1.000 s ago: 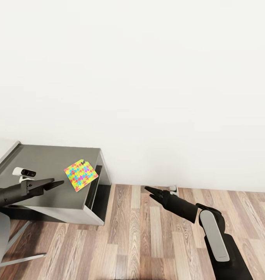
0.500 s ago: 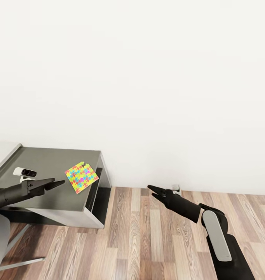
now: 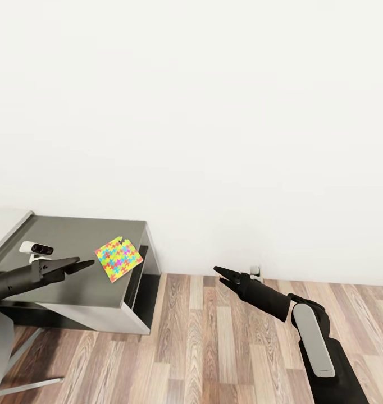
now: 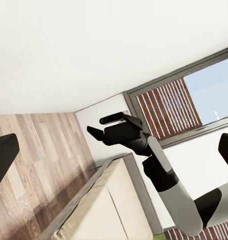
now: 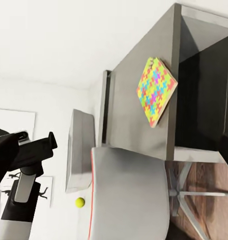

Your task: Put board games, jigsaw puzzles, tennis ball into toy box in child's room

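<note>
A colourful jigsaw puzzle [image 3: 118,258] lies flat near the right edge of the grey table [image 3: 68,235]; the right wrist view shows the puzzle [image 5: 156,91] too. My left gripper [image 3: 86,261] hovers over the table just left of the puzzle, open and holding nothing; its fingers [image 4: 3,155] stand wide apart in the left wrist view. My right gripper [image 3: 218,274] hangs open over the floor, well right of the table. A small yellow-green tennis ball [image 5: 80,202] shows far off in the right wrist view. The toy box shows beyond the chair in that view; the board games are out of view.
A grey chair [image 5: 129,195] stands at the table's near side, its base [image 3: 23,384] visible on the wood floor. A white wall runs behind. The table has an open dark shelf [image 3: 144,283] on its right end. A wrist camera [image 3: 255,272] sits behind my right gripper.
The whole picture has drifted slightly, so the camera moved. The right arm has shifted a little to the right. The puzzle and left gripper keep their relation.
</note>
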Motion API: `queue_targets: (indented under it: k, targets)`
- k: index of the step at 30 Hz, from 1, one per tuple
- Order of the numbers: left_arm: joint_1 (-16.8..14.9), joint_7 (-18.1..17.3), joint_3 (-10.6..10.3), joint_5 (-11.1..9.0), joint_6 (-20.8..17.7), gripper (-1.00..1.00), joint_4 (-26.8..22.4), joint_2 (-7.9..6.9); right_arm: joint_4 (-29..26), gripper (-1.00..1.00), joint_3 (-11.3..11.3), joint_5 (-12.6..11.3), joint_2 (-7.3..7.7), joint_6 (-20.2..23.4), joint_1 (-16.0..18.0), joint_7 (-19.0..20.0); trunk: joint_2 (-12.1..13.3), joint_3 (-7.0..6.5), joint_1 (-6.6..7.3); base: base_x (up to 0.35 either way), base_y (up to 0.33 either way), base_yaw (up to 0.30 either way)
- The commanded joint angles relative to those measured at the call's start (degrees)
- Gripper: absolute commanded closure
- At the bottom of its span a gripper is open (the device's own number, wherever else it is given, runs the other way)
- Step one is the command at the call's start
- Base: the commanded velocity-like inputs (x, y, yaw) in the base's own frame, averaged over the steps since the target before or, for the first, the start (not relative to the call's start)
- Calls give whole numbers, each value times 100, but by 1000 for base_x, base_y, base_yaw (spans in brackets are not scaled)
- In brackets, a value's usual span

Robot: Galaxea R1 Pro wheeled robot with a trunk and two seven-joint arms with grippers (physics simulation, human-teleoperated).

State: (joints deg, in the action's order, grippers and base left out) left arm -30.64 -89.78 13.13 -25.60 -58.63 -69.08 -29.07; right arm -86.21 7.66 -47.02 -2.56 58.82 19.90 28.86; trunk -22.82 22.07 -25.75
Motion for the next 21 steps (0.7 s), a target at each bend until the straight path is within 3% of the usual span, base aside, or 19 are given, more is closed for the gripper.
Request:
queue_targets:
  k: [1,21]
  targets:
    - [-3,-22,-3,2,-61,-100,0,-2,-1,-100,16,46,-7,31,5,48,-10,-1,-3,0,0,0]
    - [-3,-22,-3,19,-52,-100,-13,99,-2,-100,72,45,-8,24,5,66,-10,-191,-3,0,0,0]
